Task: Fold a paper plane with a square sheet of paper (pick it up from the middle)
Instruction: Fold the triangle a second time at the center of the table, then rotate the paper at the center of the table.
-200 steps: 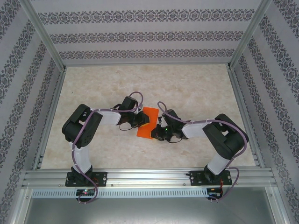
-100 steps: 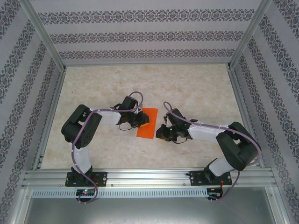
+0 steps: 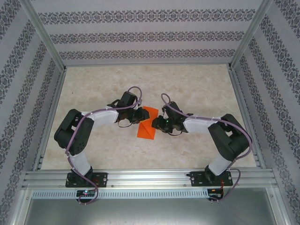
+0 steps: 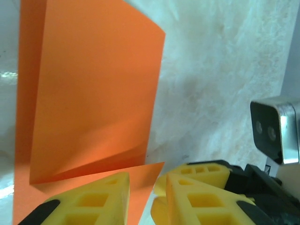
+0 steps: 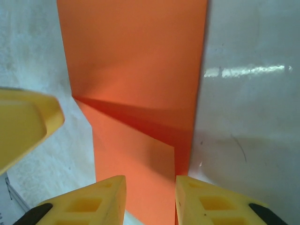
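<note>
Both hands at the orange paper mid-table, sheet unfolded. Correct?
No, not unfolded: the right wrist view shows the paper creased, with one flap folded over. The rest holds: the left hand and right hand are at it.

The left arm [image 3: 77, 136] and right arm [image 3: 227, 140] reach inward with elbows out. The left gripper [image 3: 140, 116] sits at the left edge of the orange paper [image 3: 147, 129], and the right gripper [image 3: 158, 123] at its right edge. Each gripper's 2 fingers stand parted.

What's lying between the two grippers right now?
The thin bright orange square sheet of paper, partly folded, lies between the left gripper and right gripper, as the top external view shows.
</note>
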